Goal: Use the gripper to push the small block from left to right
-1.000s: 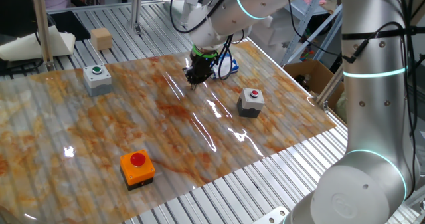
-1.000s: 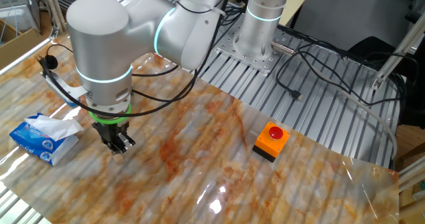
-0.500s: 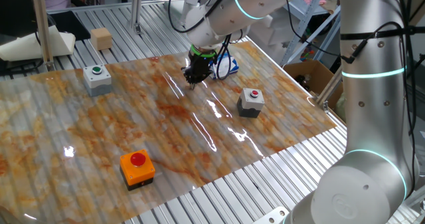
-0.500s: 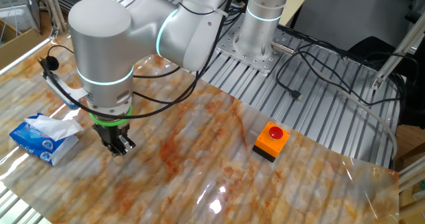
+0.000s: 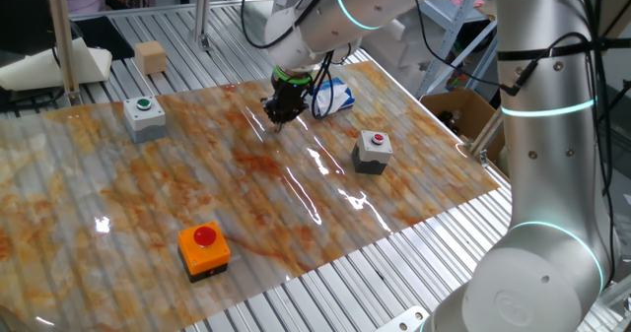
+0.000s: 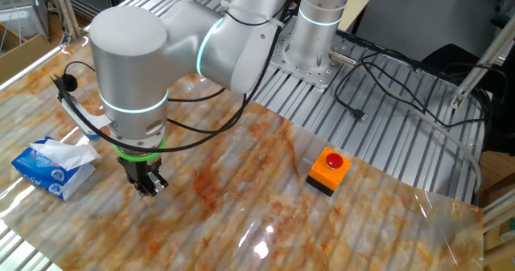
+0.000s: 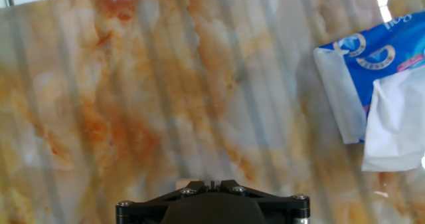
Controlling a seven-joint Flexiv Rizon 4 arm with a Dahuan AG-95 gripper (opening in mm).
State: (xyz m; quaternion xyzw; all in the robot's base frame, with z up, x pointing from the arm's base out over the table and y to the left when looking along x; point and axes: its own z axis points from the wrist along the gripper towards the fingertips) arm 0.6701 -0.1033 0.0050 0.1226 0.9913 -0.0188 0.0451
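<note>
You're looking at a glossy mat [image 5: 197, 184] that's marbled all over — rusty orange veins running through cream and pale grey. The gripper [image 6: 147, 184] is black with a bright green ring right above it, and the arm [image 6: 137, 70] behind it is silvery white with glowing cyan bands. One button box [image 5: 204, 249] is orange on a black base with a red button; the other two are grey — one [image 5: 145, 116] has a green button, one [image 5: 373, 151] a red. The tissue pack [image 7: 372, 84] is blue with white tissue. The small block [image 7: 184, 184] shows up pale tan.
</note>
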